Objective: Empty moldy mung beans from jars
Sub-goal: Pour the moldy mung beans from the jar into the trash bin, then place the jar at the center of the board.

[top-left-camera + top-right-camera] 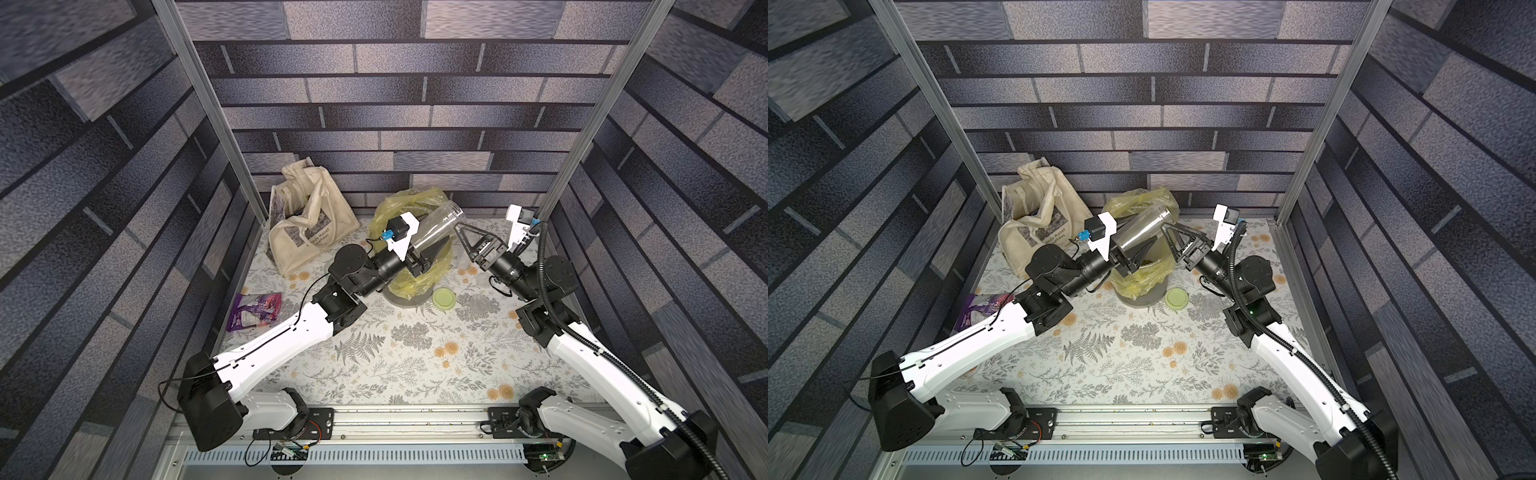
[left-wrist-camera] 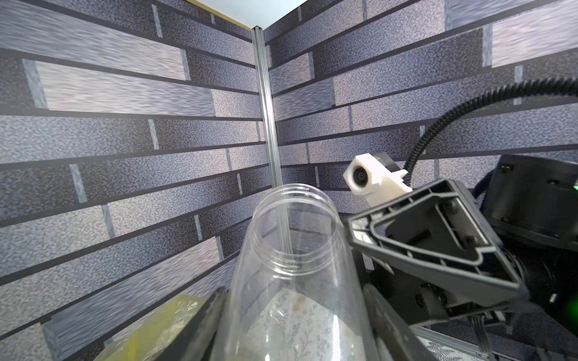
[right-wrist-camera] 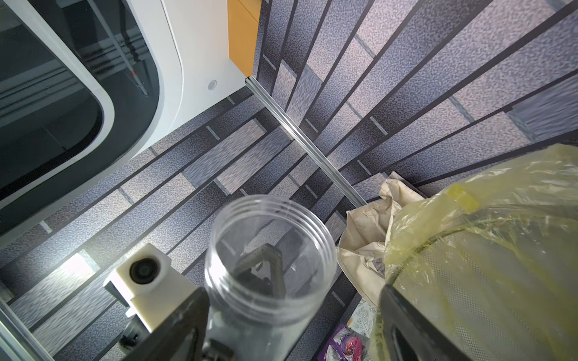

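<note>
My left hand [image 1: 430, 250] is clamped round the lower body of the tall slim jar [image 1: 440, 224]. The jar is tipped above the yellow-lined bin [image 1: 388, 216], its mouth aimed toward 1 o'clock. It looks empty, so I judge this pour done; a greenish patch in the bin may be the mung beans [image 1: 1145, 261]. My right hand [image 1: 460, 245] gapes wide at the jar's neck, gripping nothing. The next move, I think, is a careful handover or set-down.
</note>
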Tool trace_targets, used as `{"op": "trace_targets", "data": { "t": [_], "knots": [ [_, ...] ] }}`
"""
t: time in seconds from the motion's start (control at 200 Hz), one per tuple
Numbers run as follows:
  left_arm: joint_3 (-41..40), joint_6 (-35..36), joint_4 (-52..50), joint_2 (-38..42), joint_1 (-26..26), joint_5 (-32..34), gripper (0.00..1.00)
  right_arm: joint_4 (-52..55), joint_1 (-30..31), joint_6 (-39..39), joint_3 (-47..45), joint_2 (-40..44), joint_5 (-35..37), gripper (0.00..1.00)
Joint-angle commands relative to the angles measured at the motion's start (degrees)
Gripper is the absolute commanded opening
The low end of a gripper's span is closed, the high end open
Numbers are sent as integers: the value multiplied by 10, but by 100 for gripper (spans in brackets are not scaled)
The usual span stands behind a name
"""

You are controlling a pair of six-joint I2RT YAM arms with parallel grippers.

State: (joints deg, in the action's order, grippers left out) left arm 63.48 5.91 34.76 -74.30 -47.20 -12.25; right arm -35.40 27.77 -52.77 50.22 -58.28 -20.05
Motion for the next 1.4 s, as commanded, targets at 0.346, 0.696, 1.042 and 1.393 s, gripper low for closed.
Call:
{"op": "trace_targets", "data": {
  "t": [0.346, 0.696, 1.042, 1.393],
  "knots": [
    [3, -21, 36, -22, -8, -78, 63, 2, 14, -9, 27, -26, -11, 78],
    [24, 0, 9, -29, 3, -87, 64, 33, 25, 8, 36, -36, -22, 62],
    [22, -13, 14, -32, 17, -80, 82, 24, 26, -14, 42, -49, -37, 33],
    [26, -25, -16, -44, 24, -59, 100, 80, 26, 32, 60, -43, -17, 24]
  ]
}}
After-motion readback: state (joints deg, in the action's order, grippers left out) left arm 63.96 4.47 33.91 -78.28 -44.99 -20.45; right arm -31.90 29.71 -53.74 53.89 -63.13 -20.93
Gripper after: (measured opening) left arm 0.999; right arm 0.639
